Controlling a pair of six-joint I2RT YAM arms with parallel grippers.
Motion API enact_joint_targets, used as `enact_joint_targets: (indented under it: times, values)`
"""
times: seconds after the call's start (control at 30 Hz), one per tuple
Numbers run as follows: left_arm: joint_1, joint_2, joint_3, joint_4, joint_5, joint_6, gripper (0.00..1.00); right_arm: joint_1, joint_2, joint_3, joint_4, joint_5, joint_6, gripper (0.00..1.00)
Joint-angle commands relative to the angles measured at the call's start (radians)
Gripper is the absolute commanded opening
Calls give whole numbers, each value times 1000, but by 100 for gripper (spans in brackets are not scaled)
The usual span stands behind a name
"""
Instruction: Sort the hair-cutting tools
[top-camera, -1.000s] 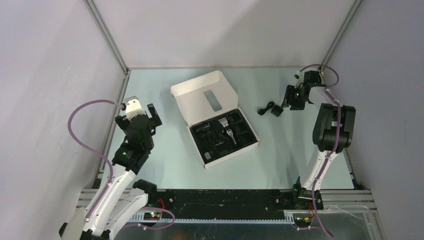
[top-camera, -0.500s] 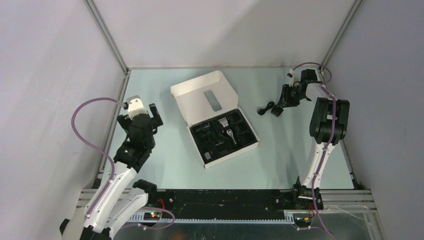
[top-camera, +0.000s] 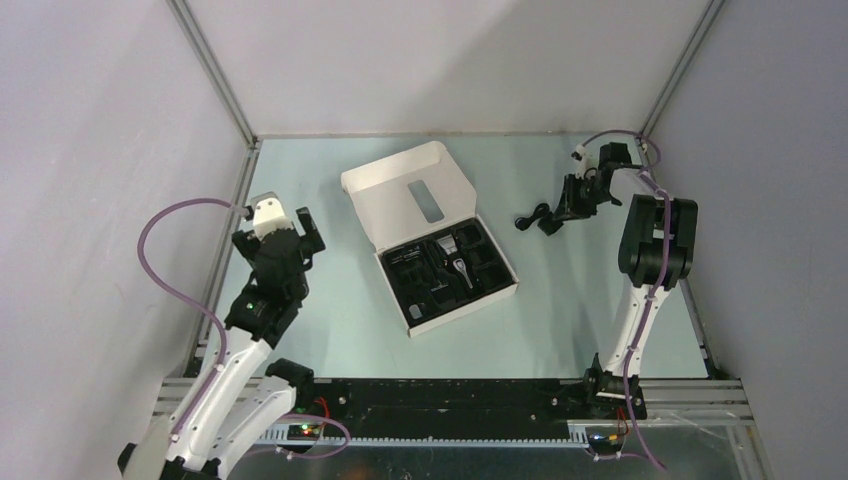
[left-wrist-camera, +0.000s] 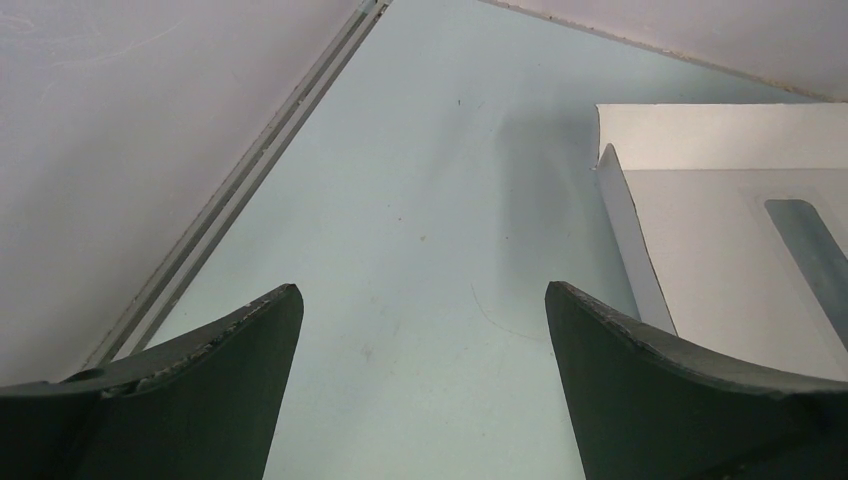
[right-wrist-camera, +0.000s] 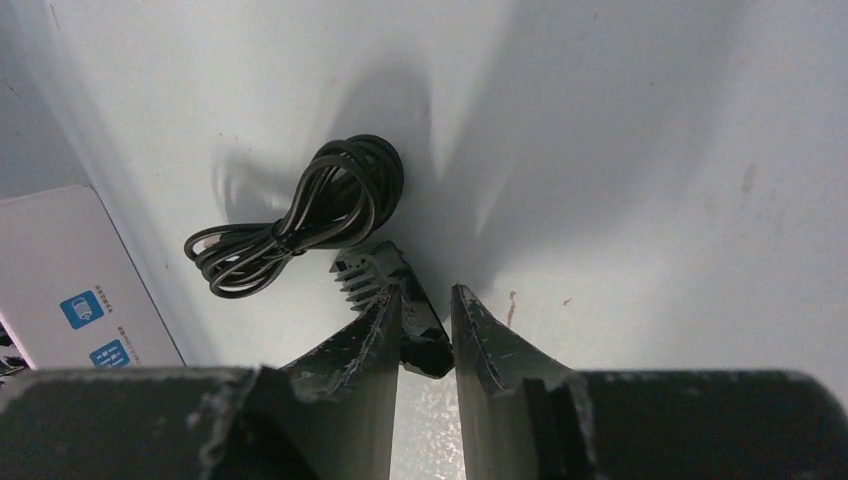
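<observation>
- right arm: moved since one second ago, the wrist moved left and lowered toward the coiled cable; the right gripper (top-camera: 563, 213) is now at the black comb attachment (top-camera: 549, 227).
- right gripper (right-wrist-camera: 427, 300), wrist view: jaws narrow, closed on the attachment's (right-wrist-camera: 365, 272) plain end, with the toothed end sticking out beyond the fingertips.
- coiled black cable (right-wrist-camera: 300, 220): just beside the attachment's teeth, in the same spot as before.
- left gripper (top-camera: 290, 222): barely shifted, jaws wide, holding nothing, over bare table near the box lid.
- white cardboard box (top-camera: 400, 180): unmoved, lid open, at mid-table.
- black tray (top-camera: 500, 283): holds the silver-and-black clipper (top-camera: 458, 268); its other pockets hold dark shapes too small to tell.
</observation>
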Motion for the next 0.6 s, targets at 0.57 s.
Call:
enact_joint_targets:
  times: [0.57]
  values:
    - [-13,-76,3,24,8,17,98,101,-96,-126,15,107,67,9]
